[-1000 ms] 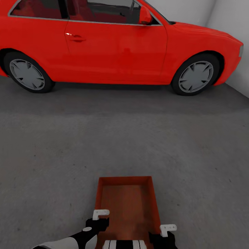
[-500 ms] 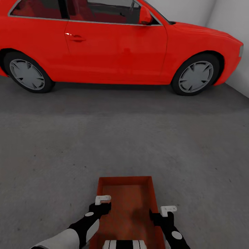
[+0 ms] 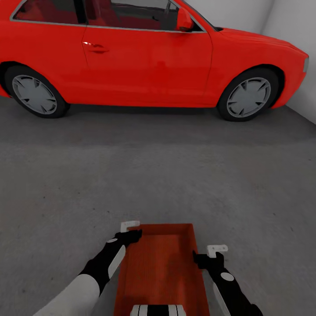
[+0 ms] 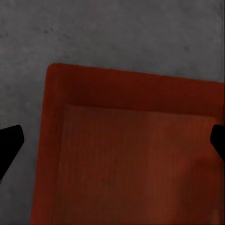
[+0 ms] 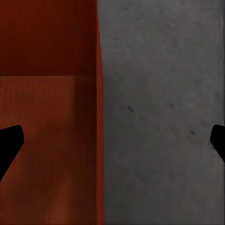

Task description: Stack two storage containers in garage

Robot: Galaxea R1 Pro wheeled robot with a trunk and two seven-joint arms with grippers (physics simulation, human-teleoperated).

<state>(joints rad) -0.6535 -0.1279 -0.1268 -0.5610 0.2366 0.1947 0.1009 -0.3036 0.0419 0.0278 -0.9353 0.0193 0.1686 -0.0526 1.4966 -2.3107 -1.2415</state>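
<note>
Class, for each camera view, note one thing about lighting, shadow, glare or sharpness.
Head view: even, soft light; a dark shadow lies under the red car, with a small glare spot by its door handle. Left wrist view: dim and soft-edged, the orange bin looks murky brown. Right wrist view: equally dim, and the bin's far inside wall is darker than its bottom; the concrete floor shows faint specks.
</note>
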